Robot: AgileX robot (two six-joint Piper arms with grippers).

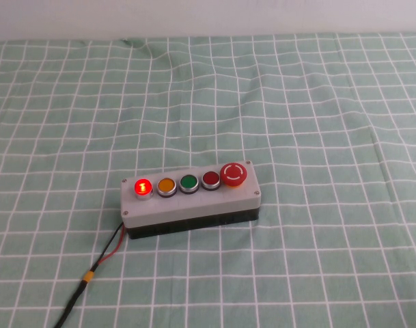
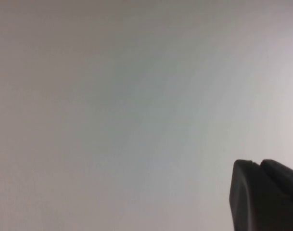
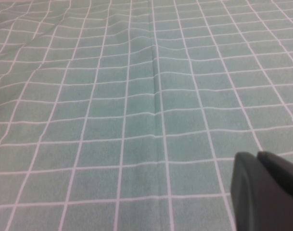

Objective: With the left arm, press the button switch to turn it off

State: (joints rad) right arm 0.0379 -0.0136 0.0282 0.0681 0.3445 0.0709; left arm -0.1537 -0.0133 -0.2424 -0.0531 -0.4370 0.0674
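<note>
The button switch (image 1: pixel 143 186) is lit bright red on its silver collar at the left end of the grey button box (image 1: pixel 194 206), which lies on the green checked cloth in the high view. Neither arm shows in the high view. My left gripper (image 2: pixel 259 166) shows only in the left wrist view; its black fingers are together, empty, against a plain pale surface. My right gripper (image 3: pixel 257 156) shows in the right wrist view, its fingers together and empty, over the cloth. The box shows in neither wrist view.
On the box, to the right of the lit switch, sit an orange button (image 1: pixel 167 185), a green button (image 1: pixel 188 182), a dark red flat button (image 1: pixel 211 180) and a large red mushroom button (image 1: pixel 234 173). A red-and-black cable (image 1: pixel 91 273) runs from the box toward the front left.
</note>
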